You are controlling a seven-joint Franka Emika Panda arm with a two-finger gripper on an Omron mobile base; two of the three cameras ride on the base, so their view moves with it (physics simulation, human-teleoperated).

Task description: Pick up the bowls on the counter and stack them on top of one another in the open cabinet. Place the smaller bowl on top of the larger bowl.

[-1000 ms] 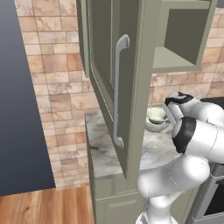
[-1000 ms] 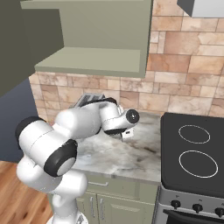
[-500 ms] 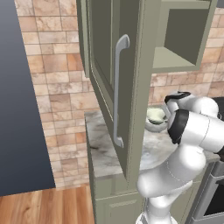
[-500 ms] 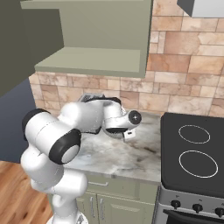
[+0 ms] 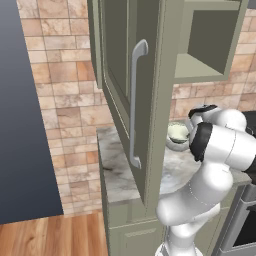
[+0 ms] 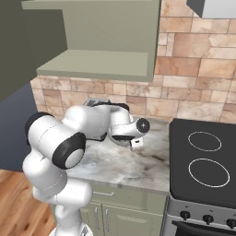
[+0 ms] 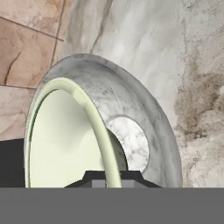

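Marble counter [image 6: 133, 168] meets a tan brick wall [image 6: 198, 87], beside a black stovetop [image 6: 205, 159].

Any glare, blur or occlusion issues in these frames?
All rendered, sharp, flat lighting. Left base view: open grey-green cabinet door blocks much of the marble counter. Hand view: extreme close-up of the pale cream-green bowl in the wider grey-silver bowl; no glare.

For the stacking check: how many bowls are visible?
2. The pale green bowl is at the back of the counter, its rim pinched by the gripper. The larger grey bowl is around it.
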